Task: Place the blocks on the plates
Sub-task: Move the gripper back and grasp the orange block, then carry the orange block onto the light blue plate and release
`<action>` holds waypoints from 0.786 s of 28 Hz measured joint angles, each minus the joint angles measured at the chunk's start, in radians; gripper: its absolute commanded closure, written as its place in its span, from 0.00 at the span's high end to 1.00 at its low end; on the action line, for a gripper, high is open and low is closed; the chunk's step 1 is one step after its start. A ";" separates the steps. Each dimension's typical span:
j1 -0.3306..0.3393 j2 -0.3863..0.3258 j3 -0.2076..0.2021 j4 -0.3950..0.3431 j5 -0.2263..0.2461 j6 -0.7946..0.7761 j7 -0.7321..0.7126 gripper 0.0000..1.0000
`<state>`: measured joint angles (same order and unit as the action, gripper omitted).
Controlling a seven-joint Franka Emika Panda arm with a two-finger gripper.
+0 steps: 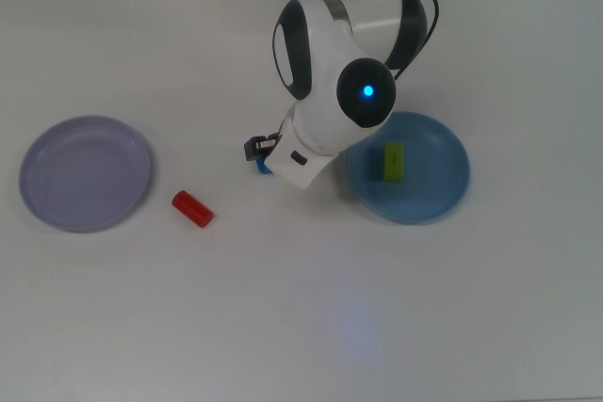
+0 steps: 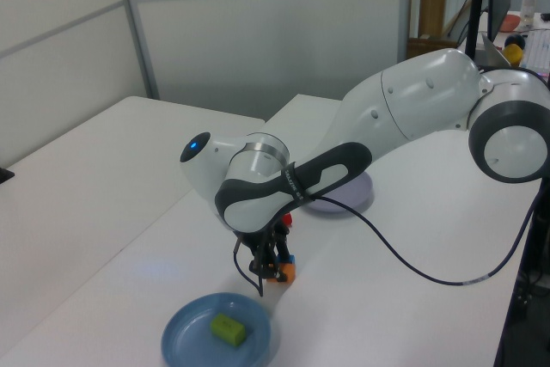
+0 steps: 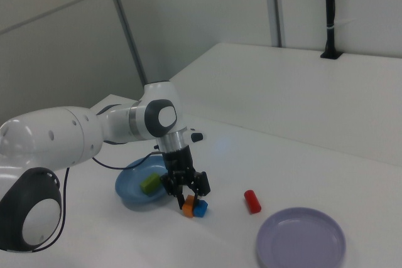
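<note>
The small orange rectangular block (image 3: pixel 188 205) and the small blue cube (image 3: pixel 200 208) sit side by side, touching, on the white table (image 1: pixel 301 308), in the gap between the two plates and much nearer the blue one. In the top view only a sliver of the blue cube (image 1: pixel 265 168) shows past the arm's wrist. The black two-finger gripper (image 3: pixel 186 189) is down right at this pair, fingers about half open with one dark fingertip (image 3: pixel 204 186) on each side above the blocks; I cannot tell whether they touch either block, and nothing is lifted.

The lime-green rectangular block (image 1: pixel 393 162) lies inside the round medium-blue shallow plate (image 1: pixel 443 190), just left of the plate's centre in the top view. That plate sits at three o'clock from the gripper, just beside it.

The small red oblong block (image 1: pixel 192 208) lies bare on the table at about eight o'clock from the gripper in the top view, apart from the other blocks and near the pale lavender round plate (image 1: pixel 57 152), but outside its rim. The lavender plate, at nine o'clock on the table, holds nothing.

The white Franka arm (image 2: pixel 412 105) reaches in from twelve o'clock in the top view, its wrist with a glowing blue light (image 1: pixel 368 92) bent over the blue plate's near edge.
</note>
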<state>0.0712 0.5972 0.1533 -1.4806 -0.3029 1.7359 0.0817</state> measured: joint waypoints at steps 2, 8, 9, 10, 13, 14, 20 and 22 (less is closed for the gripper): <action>0.000 0.000 0.000 0.000 0.000 0.000 0.000 0.49; 0.000 0.000 0.000 0.000 0.000 0.000 0.000 0.49; 0.001 0.000 0.000 0.000 0.000 0.000 0.001 0.49; 0.003 0.001 0.000 -0.001 0.000 0.000 0.003 0.49; 0.013 0.007 0.000 -0.001 0.000 0.001 0.008 0.51; 0.016 0.009 0.001 -0.001 0.000 0.002 0.010 0.54; 0.027 0.022 0.001 -0.001 0.000 0.002 0.019 0.57; 0.027 0.023 0.000 -0.001 0.000 0.002 0.020 0.31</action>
<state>0.0979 0.6198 0.1534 -1.4818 -0.3031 1.7381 0.1016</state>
